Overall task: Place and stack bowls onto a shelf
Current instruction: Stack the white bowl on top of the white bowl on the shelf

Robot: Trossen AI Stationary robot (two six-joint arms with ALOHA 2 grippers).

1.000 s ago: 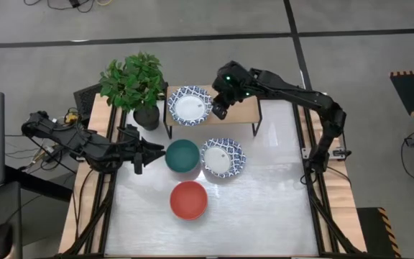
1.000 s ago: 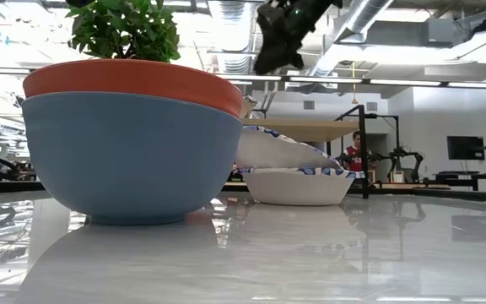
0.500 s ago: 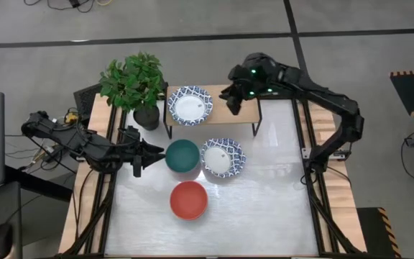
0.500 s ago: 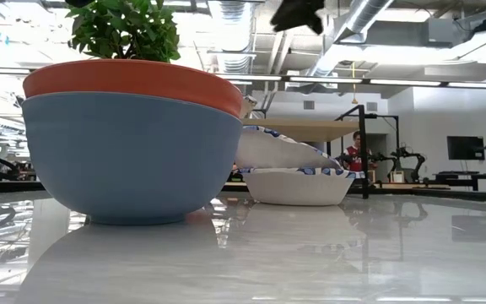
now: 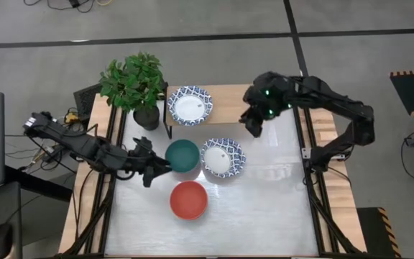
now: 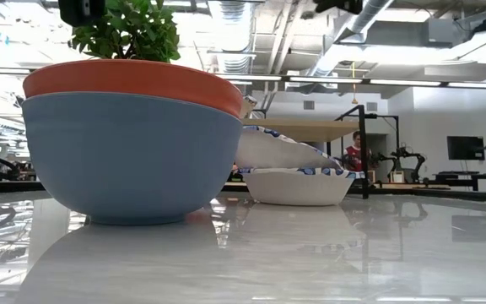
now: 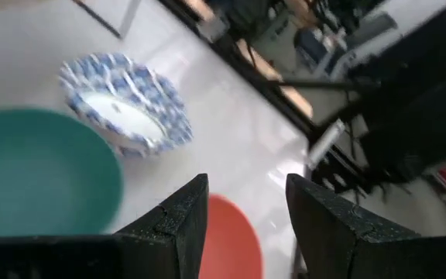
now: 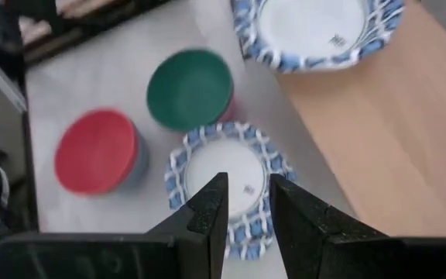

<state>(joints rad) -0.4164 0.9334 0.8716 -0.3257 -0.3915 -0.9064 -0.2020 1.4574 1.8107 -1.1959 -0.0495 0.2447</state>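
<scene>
One white bowl with a blue rim [image 5: 190, 106] sits on the shelf [image 5: 225, 94], at its 9 o'clock end. A second ago the right claw [image 5: 252, 124] hung right beside that bowl; now it has pulled away toward 3 o'clock and floats over the far end of the shelf with nothing in it, its two fingers a little apart. That looks like the first bowl is dropped off and done. At least five bowls still wait on the white surface [image 5: 272, 208]: the teal bowl [image 5: 182, 156] on a pink one, the second blue-rimmed bowl [image 5: 223, 157] touching it at its 3 o'clock side, and the red bowl [image 5: 189, 200] on a blue one just below them at 6 o'clock. From its wrist camera the right claw looks down on the second blue-rimmed bowl, so that may be its next pick. The left claw [image 5: 154, 169] has also moved. It moved down and toward 6 o'clock and now sits just beside the teal bowl's rim, fingers part way apart and holding nothing yet. It seems ready to grab the teal bowl. The plant [image 5: 134, 80] stands near the shelf, so the arms should stay clear of it.
</scene>
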